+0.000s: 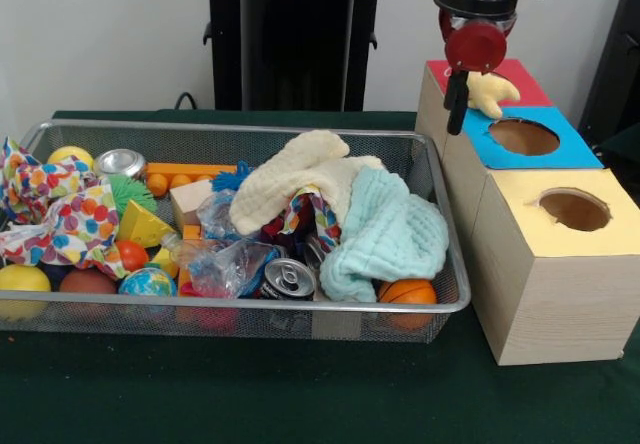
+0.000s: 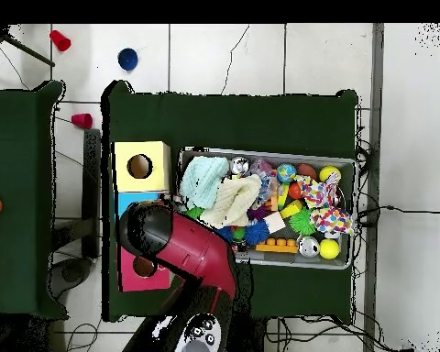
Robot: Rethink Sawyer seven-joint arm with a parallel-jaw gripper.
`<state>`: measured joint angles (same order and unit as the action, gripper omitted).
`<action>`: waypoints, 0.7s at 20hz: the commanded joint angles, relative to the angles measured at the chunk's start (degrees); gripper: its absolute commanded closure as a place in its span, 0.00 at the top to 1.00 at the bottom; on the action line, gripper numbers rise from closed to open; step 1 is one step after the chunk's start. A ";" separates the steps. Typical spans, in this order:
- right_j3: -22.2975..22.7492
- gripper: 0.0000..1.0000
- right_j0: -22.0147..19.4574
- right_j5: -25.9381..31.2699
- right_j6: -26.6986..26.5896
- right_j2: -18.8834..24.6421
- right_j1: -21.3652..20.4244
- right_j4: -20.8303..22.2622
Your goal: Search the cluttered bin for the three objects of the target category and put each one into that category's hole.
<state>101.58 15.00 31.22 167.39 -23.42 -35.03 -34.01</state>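
Note:
My gripper (image 1: 472,112) hangs over the boxes at the right, open beside a pale yellow plush toy (image 1: 494,91). The toy is just behind and left of the round hole (image 1: 523,136) of the blue-topped box (image 1: 575,152), above the seam with the red top. One black finger (image 1: 457,102) shows in front of the toy. The wire mesh bin (image 1: 240,310) stands to the left, full of clutter. No other plush toy shows in it. In the overhead view my arm (image 2: 182,246) covers the blue box and the gripper.
The red-topped box (image 1: 522,72) stands behind the blue one and the yellow-topped box (image 1: 570,210) in front. A cream cloth (image 1: 285,176) and a mint cloth (image 1: 390,232) lie over the bin's right half, with cans, balls and a spotted cloth (image 1: 60,214) to the left.

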 commanded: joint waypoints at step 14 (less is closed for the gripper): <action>-3.74 1.00 6.84 6.66 15.71 -0.41 2.65 -1.51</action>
<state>100.61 21.69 31.99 167.39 -24.65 -34.54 -34.03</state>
